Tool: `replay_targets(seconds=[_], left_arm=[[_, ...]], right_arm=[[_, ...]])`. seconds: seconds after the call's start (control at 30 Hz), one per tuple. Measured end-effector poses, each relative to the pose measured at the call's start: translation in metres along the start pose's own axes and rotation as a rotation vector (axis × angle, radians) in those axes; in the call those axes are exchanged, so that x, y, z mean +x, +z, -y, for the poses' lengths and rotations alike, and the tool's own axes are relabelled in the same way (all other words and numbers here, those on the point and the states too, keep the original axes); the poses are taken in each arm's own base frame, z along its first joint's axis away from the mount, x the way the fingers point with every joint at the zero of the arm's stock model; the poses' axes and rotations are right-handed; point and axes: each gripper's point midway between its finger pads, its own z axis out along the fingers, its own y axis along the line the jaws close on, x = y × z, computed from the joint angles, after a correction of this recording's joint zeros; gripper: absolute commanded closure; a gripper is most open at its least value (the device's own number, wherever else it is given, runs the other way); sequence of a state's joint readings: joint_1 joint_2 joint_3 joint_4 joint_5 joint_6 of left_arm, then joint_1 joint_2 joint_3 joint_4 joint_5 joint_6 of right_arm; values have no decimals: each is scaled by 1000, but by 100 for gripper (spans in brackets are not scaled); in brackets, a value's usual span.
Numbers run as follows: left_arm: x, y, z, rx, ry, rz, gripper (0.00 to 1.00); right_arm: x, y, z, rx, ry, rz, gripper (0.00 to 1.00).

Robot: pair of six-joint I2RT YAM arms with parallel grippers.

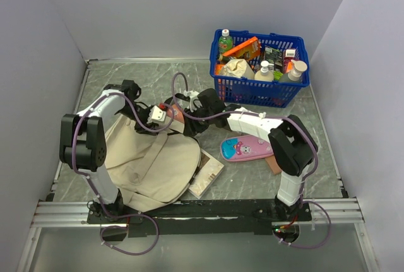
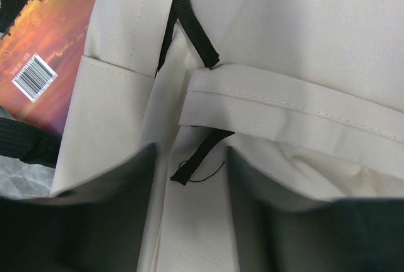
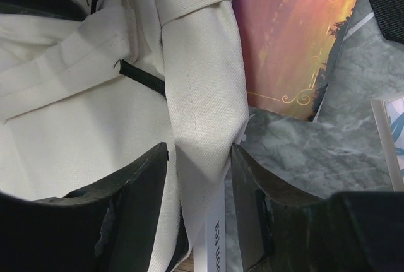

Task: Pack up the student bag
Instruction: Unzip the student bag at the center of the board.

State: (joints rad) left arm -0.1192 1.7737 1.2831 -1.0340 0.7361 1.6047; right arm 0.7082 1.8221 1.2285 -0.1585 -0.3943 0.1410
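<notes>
Left claw (image 2: pixel 190 152) first: you have it still closing over a strip of cream fabric, which lies below the parted dark fingers. Your right claw (image 3: pixel 199 149) is closing the same way onto a folded cream edge with a stitched seam. Neither has hold of the student bag (image 1: pixel 148 158) yet.

The bag lies slumped on the near-left part of the desk (image 1: pixel 126 76), in front of the left arm's base. Its upper end points toward the middle, where your two claws meet. Black straps cross the cream cloth close to each claw.

A book with a sunset-orange cover (image 3: pixel 290 38) lies against that upper end, partly under the fabric. Another book (image 1: pixel 207 172) sticks out from under the bag's right edge. The pink pencil case (image 1: pixel 246 148) lies just right of it, beside the right arm. The blue basket (image 1: pixel 259 92), full of bottles and packets, stands well apart at the back, right of centre.
</notes>
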Motion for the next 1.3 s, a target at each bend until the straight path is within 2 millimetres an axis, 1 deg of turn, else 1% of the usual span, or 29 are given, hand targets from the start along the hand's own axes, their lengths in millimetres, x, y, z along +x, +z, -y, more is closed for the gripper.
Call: replay_targets(seconds=[0.03, 0.07, 0.2, 0.23, 0.3, 0.33, 0.4, 0.43, 0.5, 0.6, 0.63, 0.77, 0.87, 1.03, 1.2, 1.3], left_arm=[[1, 0, 0, 0, 3, -5, 73], [2, 0, -1, -1, 5, -12, 78], [7, -1, -1, -2, 12, -36, 83], [7, -1, -1, -1, 11, -41, 86], [9, -1, -1, 0, 10, -47, 90], [9, -1, 0, 1, 9, -49, 92], [9, -1, 1, 5, 6, -50, 95], [9, -2, 2, 7, 4, -51, 99], [7, -3, 3, 7, 6, -51, 99], [0, -10, 5, -3, 19, -53, 99], [-4, -13, 5, -11, 28, -53, 99], [-15, -24, 13, -39, 56, -56, 99], [-18, -29, 22, -41, 57, -63, 99], [-10, -26, 36, -18, 37, -86, 98], [-1, -19, 54, 3, 21, -103, 98], [0, -17, 59, -8, 28, -110, 98]], right_arm=[[0, 0, 0, -4, 3, 0, 50], [0, 0, -1, -11, 6, -1, 51], [-2, -1, -2, -23, 19, 5, 54], [-2, -1, -2, -26, 22, 5, 55], [-2, -1, -3, -31, 26, 5, 60], [-2, -1, -3, -34, 29, 7, 65], [-2, 1, -3, -38, 34, 6, 69], [-2, 2, -3, -38, 39, 3, 74], [1, 5, -2, -40, 49, -3, 78], [1, 8, -1, -47, 65, -7, 89], [0, 8, -2, -50, 68, -6, 100], [-6, 10, 0, -55, 88, 4, 100], [-8, 10, 3, -47, 101, 7, 100], [-15, 9, 10, -15, 129, 24, 100], [-19, 6, 25, 30, 167, 41, 100], [-20, 5, 30, 47, 177, 47, 100]])
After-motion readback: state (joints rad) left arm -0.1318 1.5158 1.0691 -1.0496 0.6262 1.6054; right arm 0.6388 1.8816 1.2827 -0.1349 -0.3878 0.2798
